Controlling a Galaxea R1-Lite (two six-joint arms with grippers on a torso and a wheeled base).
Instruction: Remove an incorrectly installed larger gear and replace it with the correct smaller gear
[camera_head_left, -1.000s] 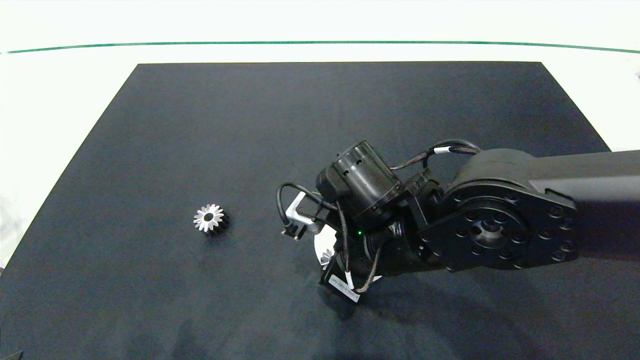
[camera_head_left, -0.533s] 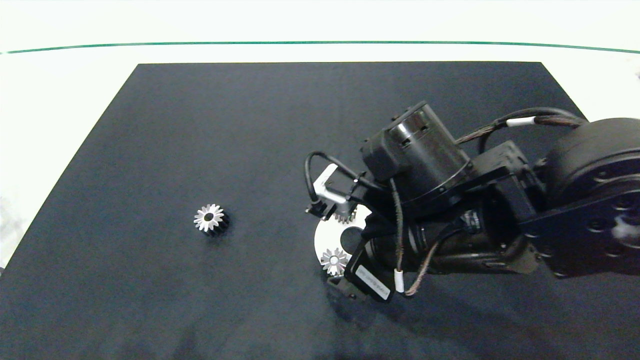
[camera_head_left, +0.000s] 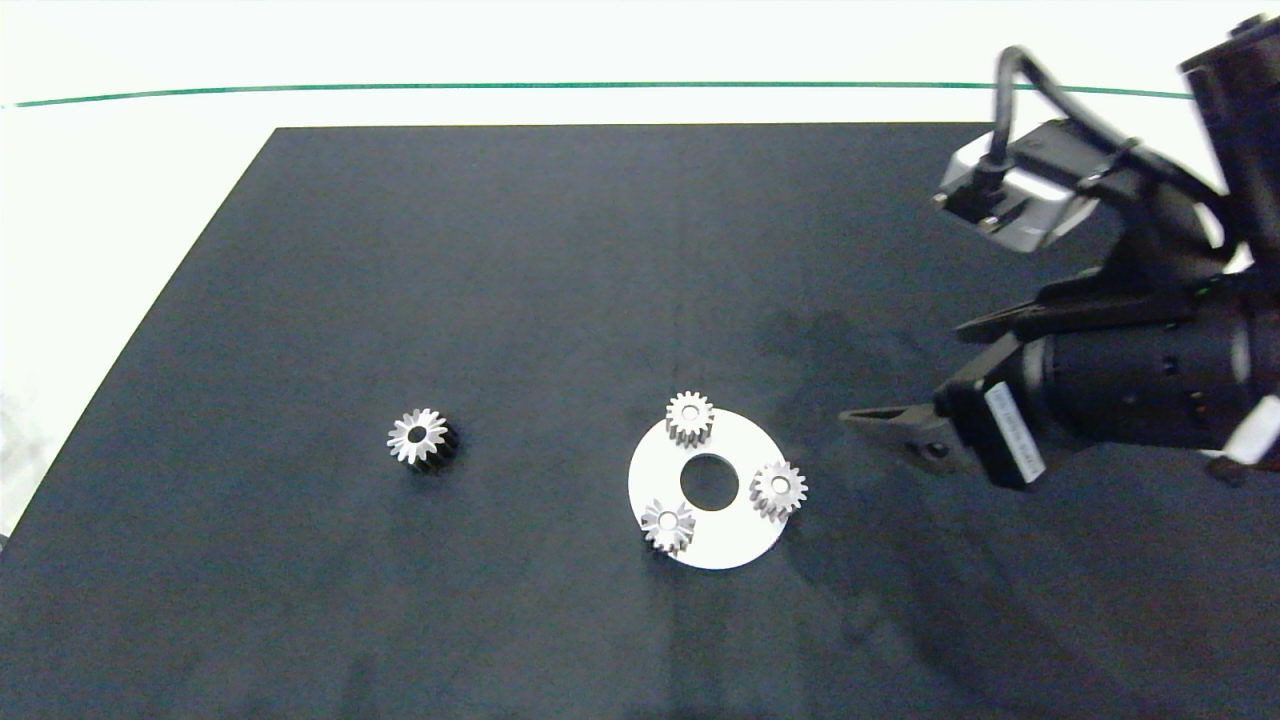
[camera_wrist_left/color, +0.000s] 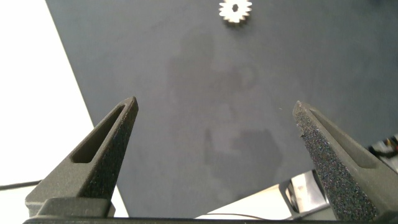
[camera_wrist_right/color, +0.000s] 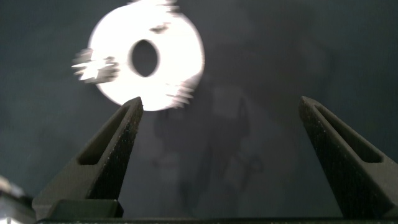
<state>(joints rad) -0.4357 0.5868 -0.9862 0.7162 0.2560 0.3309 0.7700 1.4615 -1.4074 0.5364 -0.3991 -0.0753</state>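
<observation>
Right gripper (camera_head_left: 900, 395) withdrawn, uncovering disc (camera_head_left: 735, 540); larger gear (camera_wrist_left/color: 235, 10) left-wrist-visible.

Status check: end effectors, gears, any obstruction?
Right end effector open, empty, right of the white disc. Left end effector open. Three smaller gears on disc; larger gear alone on mat. Nothing in the way.

a robotics lab bench: flat black rectangular mat (camera_head_left: 520, 260) on a plain white table (camera_head_left: 120, 200), green line (camera_head_left: 600, 85) beyond the mat.
</observation>
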